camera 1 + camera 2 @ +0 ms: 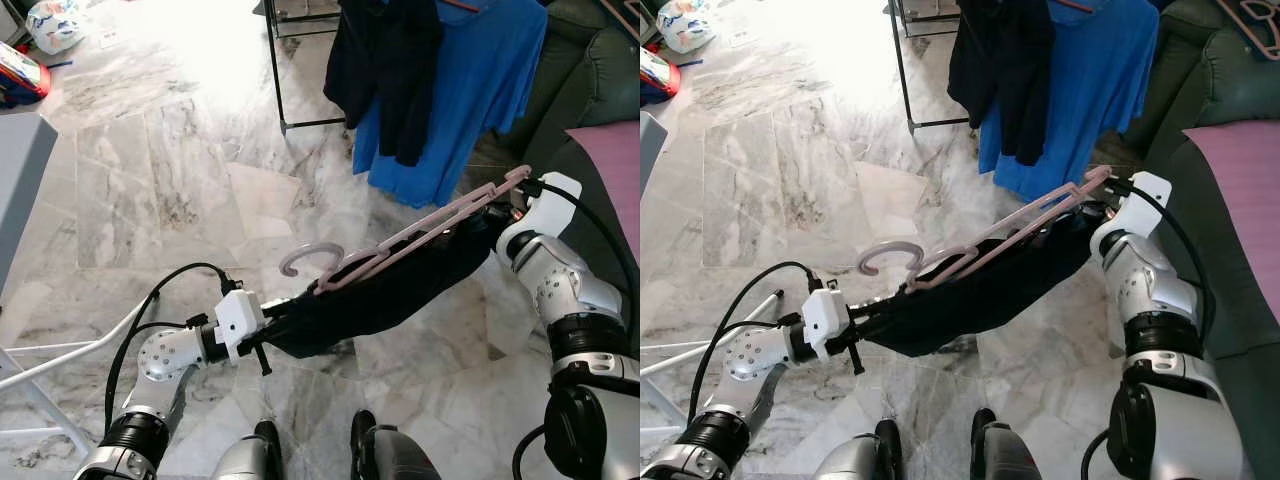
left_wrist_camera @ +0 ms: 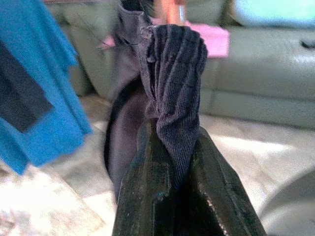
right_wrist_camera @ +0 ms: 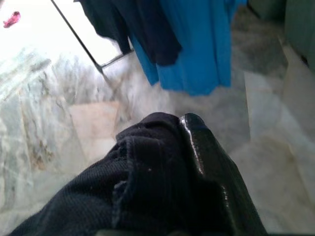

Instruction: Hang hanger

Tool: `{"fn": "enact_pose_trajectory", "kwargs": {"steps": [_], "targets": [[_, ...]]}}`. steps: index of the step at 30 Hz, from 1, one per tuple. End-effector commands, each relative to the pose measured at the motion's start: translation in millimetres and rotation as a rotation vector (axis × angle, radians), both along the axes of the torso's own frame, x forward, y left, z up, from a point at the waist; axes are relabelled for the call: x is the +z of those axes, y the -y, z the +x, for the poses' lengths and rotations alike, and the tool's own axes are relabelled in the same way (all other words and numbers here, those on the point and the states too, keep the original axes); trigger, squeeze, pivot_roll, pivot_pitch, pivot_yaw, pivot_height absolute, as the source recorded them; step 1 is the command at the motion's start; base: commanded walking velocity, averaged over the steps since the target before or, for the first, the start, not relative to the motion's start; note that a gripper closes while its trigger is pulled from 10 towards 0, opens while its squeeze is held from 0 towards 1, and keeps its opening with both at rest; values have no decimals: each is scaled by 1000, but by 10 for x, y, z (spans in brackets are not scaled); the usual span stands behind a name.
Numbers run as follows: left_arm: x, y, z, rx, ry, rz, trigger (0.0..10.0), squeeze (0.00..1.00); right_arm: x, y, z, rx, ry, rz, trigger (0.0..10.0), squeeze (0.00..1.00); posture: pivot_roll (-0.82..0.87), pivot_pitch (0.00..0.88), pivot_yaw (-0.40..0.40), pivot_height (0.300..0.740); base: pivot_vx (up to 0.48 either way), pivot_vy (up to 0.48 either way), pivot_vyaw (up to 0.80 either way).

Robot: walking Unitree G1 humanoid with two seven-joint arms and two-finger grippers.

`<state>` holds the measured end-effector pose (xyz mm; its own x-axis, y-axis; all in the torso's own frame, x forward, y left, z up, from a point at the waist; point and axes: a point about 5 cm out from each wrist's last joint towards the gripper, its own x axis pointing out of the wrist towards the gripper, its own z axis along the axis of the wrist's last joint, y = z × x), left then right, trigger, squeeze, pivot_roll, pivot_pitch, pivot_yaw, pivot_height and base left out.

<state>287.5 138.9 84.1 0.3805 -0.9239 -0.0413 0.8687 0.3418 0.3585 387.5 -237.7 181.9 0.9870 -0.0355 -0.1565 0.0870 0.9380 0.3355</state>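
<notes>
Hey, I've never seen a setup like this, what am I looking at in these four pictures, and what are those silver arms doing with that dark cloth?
This is a walking robot with two silver arms, each ending in a claw of two black fingers. The two wide pictures come from cameras on its head, looking down past its arms at a marble floor. The other two come from small cameras on its wrists, looking along the fingers.

Between its arms the robot holds a dark garment stretched out, with a pale pink hanger lying along its top. The left claw is shut on one end of the cloth, and the right claw grips the other end.

Ahead stands a black clothes rack with a blue shirt and a pair of dark shorts already hanging. A green sofa is on the robot's right.
</notes>
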Motion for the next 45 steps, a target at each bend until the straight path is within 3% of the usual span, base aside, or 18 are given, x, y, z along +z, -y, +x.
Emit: {"fn": "enact_pose_trajectory", "kwargs": {"steps": [1, 6, 9, 17, 19, 24, 32, 39, 45], "targets": [[-133, -67, -81, -24, -45, 68, 0, 0, 169, 80, 14, -25, 61, -25, 0, 0, -42, 283, 18, 740, 0, 0, 0], [-156, -68, -83, -25, -54, 82, 0, 0, 260, 64, 18, -22, 91, -45, 0, 0, -53, 281, 16, 740, 0, 0, 0], [-186, -86, -67, -2, -54, 112, 0, 0, 452, 19, 11, -5, 147, -58, 0, 0, -64, 277, 14, 740, 0, 0, 0], [-179, -102, 59, 141, -39, 118, 0, 0, 662, -92, -60, 62, 205, -134, 0, 0, -79, 272, 11, 740, 0, 0, 0], [-177, -153, 111, 226, -39, 110, 0, 0, 745, -155, -122, 89, 233, -197, 0, 0, -86, 273, 14, 740, 0, 0, 0], [-178, -179, 136, 278, -49, 79, 0, 0, 763, -205, -167, 109, 236, -233, 0, 0, -92, 273, 16, 740, 0, 0, 0], [-207, -249, 146, 321, -37, 131, 0, 0, 785, -203, -210, 101, 230, -255, 0, 0, -99, 273, 19, 740, 0, 0, 0], [-163, -328, 171, 363, -55, 58, 0, 0, 663, -71, -237, 46, 194, -272, 0, 0, -104, 273, 20, 740, 0, 0, 0], [-186, -331, 160, 334, -57, 110, 0, 0, 573, -2, -270, 12, 170, -255, 0, 0, -108, 277, 29, 740, 0, 0, 0]]}}
